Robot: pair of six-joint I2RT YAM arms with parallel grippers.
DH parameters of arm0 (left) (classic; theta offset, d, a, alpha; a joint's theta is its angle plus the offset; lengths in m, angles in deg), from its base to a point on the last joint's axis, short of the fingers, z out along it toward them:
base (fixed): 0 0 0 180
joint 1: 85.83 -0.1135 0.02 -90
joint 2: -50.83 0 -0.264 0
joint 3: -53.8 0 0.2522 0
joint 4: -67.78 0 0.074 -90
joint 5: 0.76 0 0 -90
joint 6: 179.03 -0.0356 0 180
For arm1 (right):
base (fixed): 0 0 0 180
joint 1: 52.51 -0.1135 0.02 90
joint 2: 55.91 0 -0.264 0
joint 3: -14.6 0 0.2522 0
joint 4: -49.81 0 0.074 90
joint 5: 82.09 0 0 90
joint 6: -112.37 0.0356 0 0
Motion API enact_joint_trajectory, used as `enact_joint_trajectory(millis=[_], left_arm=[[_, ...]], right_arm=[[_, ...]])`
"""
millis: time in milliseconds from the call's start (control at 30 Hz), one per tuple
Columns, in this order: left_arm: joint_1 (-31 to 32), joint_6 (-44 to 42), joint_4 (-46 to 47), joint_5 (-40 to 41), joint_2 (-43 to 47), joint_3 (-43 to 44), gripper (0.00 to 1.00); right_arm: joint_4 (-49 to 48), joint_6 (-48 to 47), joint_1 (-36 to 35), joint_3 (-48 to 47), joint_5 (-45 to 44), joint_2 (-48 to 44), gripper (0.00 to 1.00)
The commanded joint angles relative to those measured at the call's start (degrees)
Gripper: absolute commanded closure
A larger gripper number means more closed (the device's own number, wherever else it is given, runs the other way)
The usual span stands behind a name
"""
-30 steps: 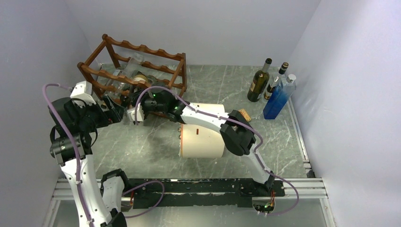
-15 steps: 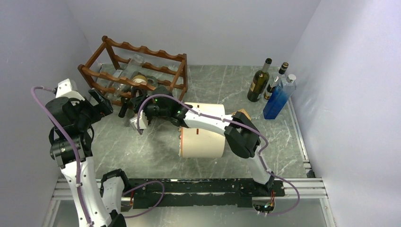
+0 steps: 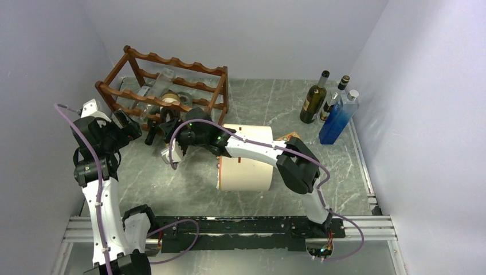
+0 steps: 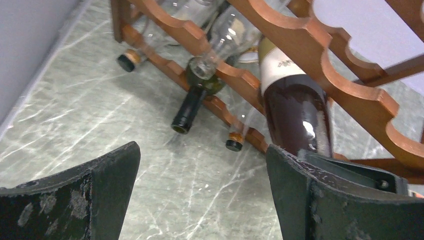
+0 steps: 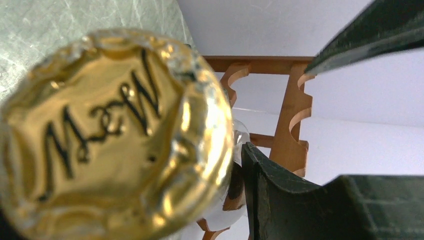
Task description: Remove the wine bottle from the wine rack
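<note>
While its arm stretched over the cream cylinder lying on its side on the marbled table, the right gripper stood closed around the neck of the wine bottle. The gold-foil cap filled the wrist camera's view, hard against one black finger; the other finger showed at the top right, clear of the cap, so the clamp was a judgement. Just left of it, the left gripper hung with its fingers wide apart and nothing between them. It was aimed at the wine rack, with the same bottle lying off to its right. From the cap, the bottle's long axis ran away from the arms and back into the rack, its white-labelled body tucked under a scalloped front rail beside other bottles whose necks poked out toward the table. The right arm was plainly the one in position. Freeing the bottle looked to call for a pull straight back along that axis, toward the arms, clear of the rail. Far right, standing bottles clustered by the wall.
</note>
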Motion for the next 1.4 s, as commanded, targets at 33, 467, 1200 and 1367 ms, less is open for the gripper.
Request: enact_joint_trajectory(millis=[33,467,1200,1367], left_arm=[[-0.48,0.16,7.94,-11.84,-2.68,-1.7,0.0],[-0.72,1.89,14.23,-26.53,-16.59,2.28,0.07],[-1.51,-1.31,19.34,-20.53,-12.36,-6.04,0.03],[-1.69,-1.88,20.39,-18.62,-9.3,-7.98,0.01]], right_arm=[[5.78,-8.56,-3.65,-0.35,1.99,-3.6,1.0],[1.77,-13.05,-8.73,3.44,-7.95,-5.12,1.0],[-10.92,-9.87,-13.33,13.24,-12.01,-15.52,1.0],[-11.03,-7.96,-13.58,14.59,-10.92,-18.61,1.0]])
